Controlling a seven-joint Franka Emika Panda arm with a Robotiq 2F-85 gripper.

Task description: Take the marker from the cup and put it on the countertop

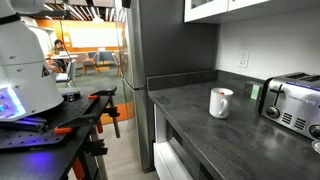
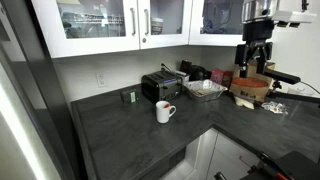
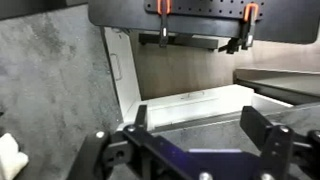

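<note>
Jaws apart, empty; our gripper [image 3: 195, 115] hangs well apart from the cup [image 2: 165, 111].
Approach not yet begun: next we must reach over its marker.

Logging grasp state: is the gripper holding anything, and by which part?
Nothing held: the black gripper is open and empty, away from the white ceramic mug.

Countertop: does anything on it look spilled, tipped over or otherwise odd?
Nothing stands out. In an exterior view the cup stands upright on the countertop with no spill around it, and the toaster sits level by the wall.
</note>
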